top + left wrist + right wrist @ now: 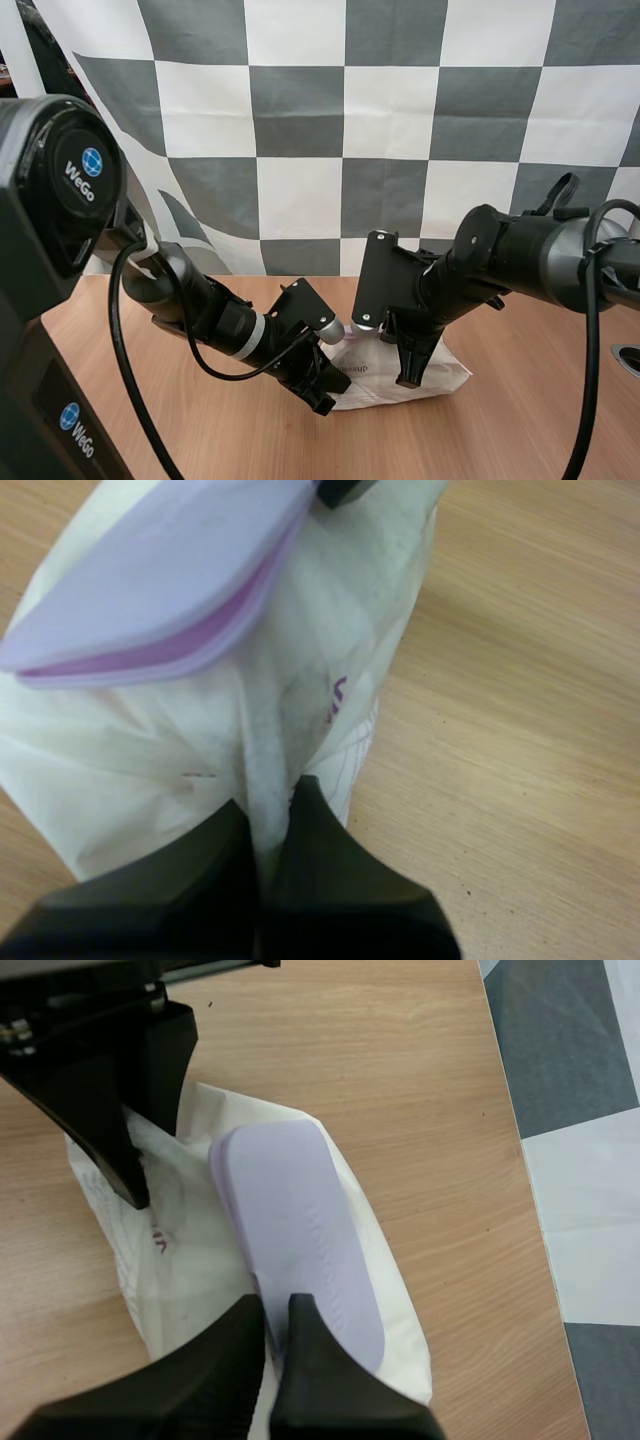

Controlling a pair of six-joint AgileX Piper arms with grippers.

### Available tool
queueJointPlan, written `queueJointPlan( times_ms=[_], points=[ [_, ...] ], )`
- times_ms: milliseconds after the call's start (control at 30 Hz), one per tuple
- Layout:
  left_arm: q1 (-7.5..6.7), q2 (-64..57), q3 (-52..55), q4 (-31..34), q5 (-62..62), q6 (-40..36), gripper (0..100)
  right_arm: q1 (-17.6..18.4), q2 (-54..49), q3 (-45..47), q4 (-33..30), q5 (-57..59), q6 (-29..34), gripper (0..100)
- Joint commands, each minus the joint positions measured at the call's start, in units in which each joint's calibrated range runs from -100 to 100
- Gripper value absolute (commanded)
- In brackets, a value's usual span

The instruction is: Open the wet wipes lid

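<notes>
Lying flat, the wet wipes pack (450, 375) runs left-right across the table (520, 430).

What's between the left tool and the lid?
Just the pack itself: its white wrapper, nothing else. The left wrist view shows the wrapper spanning from the left tool, which pinches it, to the lid.

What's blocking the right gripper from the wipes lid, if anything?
Likely nothing, yes: right gripper sits at the lid, tips pinching its edge; left gripper pinches the pack at its other end, clear of the lid.
</notes>
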Motion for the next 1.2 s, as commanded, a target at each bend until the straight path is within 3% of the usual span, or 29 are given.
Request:
queueJointPlan(
  times_ms=[0,333,1167],
  points=[
    [-0.02,0.0,0.0,0.1,-0.2,0.9,0,0.1,0.0,-1.2,-0.9,0.5,1.6,0],
    [-0.02,0.0,0.0,0.1,-0.2,0.9,0,0.1,0.0,-4.1,-2.6,4.1,4.0,0],
    [-0.02,0.0,0.0,0.1,0.2,0.9,0,0.1,13.1,-4.2,-2.4,-20.8,3.4,0]
  ],
)
